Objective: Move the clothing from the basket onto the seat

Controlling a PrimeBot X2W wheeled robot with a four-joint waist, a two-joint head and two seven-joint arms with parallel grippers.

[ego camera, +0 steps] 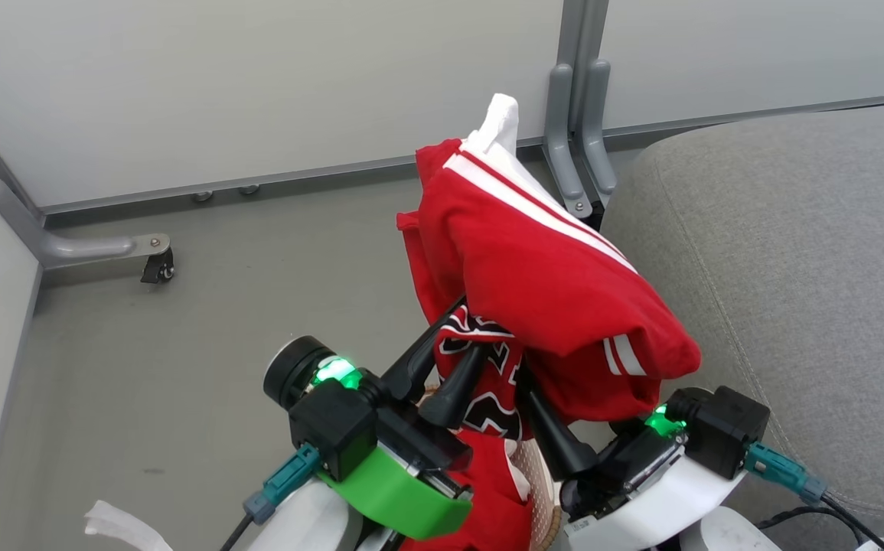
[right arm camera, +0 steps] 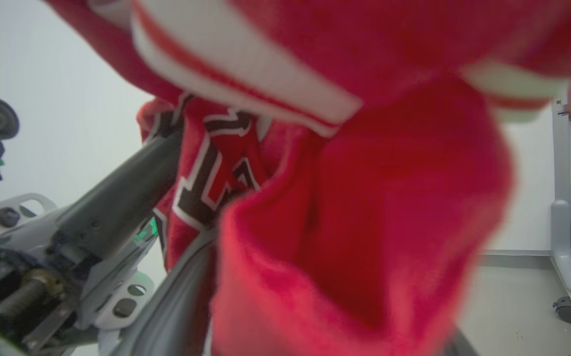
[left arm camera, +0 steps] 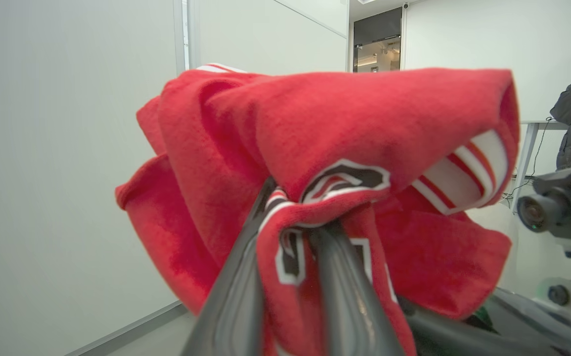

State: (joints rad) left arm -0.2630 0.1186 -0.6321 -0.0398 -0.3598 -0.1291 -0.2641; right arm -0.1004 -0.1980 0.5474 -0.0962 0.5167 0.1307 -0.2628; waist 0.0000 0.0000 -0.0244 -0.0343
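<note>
My left gripper (ego camera: 466, 333) is shut on the clothing (ego camera: 533, 268), a bright red garment with white stripes that is lifted off the floor. In the left wrist view its fingers (left arm camera: 337, 277) pinch the black-and-white printed part of the clothing (left arm camera: 315, 148). My right gripper (ego camera: 575, 398) stands open under the hanging fabric, which drapes between its fingers (right arm camera: 181, 301). More red fabric (ego camera: 491, 490) trails down between my arms. Beside it a bit of the cream perforated basket (ego camera: 539, 490) shows. The grey seat (ego camera: 794, 268) lies at the right, close to the lifted clothing.
Pale partition walls close off the back and left. A caster foot (ego camera: 157, 268) and grey post feet (ego camera: 575, 168) stand on the grey floor (ego camera: 220, 344). A white scrap (ego camera: 116, 524) lies at the lower left.
</note>
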